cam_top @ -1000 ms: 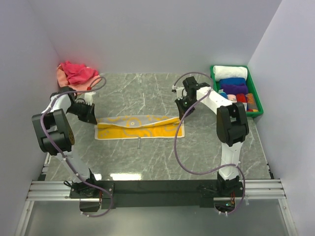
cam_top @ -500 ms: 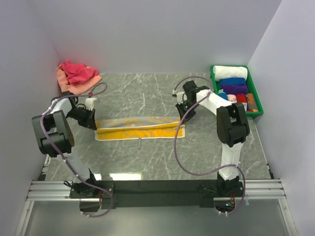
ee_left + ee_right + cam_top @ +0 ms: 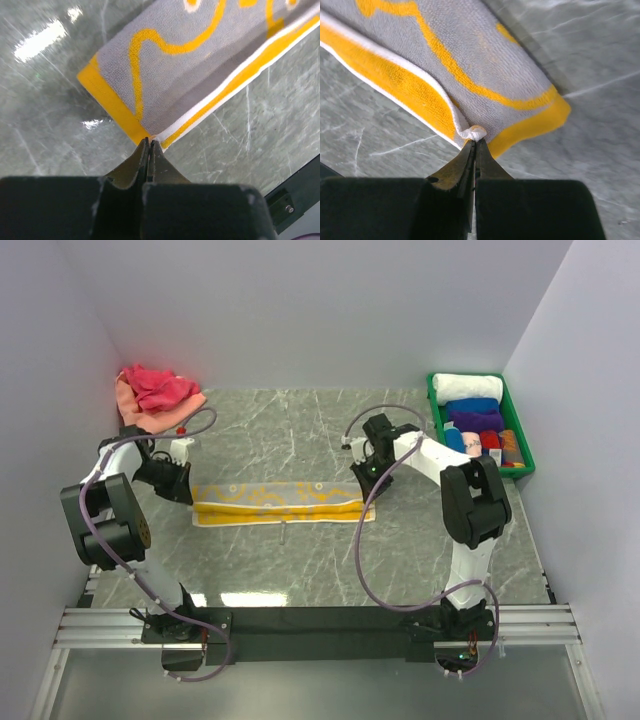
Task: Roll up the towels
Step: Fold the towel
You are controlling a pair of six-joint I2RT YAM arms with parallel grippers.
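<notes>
With your left jaws and right jaws each pinched shut on an end corner of the yellow towel (image 3: 278, 502), folded lengthwise on the worktop (image 3: 300, 565) (edges nearly matched), set both corners down evenly, square for rolling.

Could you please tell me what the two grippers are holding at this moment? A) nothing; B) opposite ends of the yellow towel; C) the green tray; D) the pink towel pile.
B: in the wrist views the left gripper and right gripper each pinch a corner of the yellow towel.
</notes>
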